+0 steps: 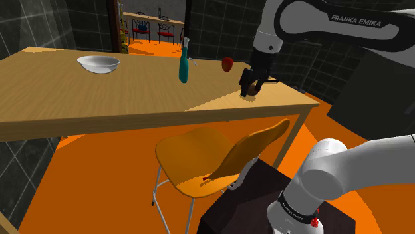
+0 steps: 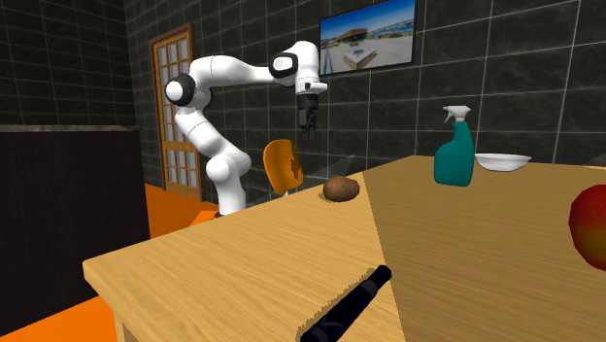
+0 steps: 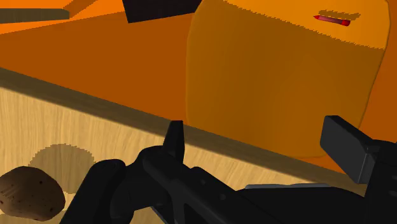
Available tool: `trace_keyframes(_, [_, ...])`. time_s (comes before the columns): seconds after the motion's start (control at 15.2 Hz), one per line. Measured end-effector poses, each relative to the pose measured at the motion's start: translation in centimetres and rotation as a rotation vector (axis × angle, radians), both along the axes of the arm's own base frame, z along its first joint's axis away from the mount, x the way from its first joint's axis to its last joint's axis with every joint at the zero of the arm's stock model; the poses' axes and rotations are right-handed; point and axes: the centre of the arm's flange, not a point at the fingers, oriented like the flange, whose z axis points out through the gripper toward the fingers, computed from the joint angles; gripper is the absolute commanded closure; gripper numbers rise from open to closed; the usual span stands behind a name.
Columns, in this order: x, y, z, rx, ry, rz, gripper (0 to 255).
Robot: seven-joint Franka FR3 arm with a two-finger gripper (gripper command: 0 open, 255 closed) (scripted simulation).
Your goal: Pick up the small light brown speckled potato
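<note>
Room: dark tiled walls, an orange floor, a door (image 2: 175, 107) and a screen (image 2: 369, 34) on the wall.
Claw: my claw (image 2: 311, 131) hangs in the air over the edge of the table (image 1: 100, 100). Its fingers (image 3: 176, 137) stand apart and hold nothing.
Potato: the brown speckled potato (image 3: 28, 194) sits on the table near that edge, close to the chair (image 1: 199, 166).
Way to go: the potato lies out past one finger, not between the two. In the second exterior view it is lower than the claw and to its right. I think I must slide over it, then go down.
Shape: it lies flat, a bit wider than tall. I would grab across the short way.
Table: wood. The bottle (image 1: 183, 66), bowl (image 1: 98, 64) and apple (image 1: 227, 64) stand farther along it.
</note>
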Motion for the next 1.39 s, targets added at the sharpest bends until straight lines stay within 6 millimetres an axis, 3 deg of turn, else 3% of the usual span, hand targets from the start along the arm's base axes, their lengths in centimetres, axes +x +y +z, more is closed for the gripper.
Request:
trace_keyframes(0.13, [0.1, -0.7, -0.2, 0.000, 0.002, 0.005, 0])
trace_keyframes(0.4, [1.4, -4.9, -0.8, 0.002, 0.022, 0.051, 0])
trace_keyframes(0.73, [3.5, -11.8, -1.7, 0.004, 0.049, 0.116, 0])
trace_keyframes(1.39, [8.8, -23.6, -4.0, 0.007, 0.102, 0.249, 0])
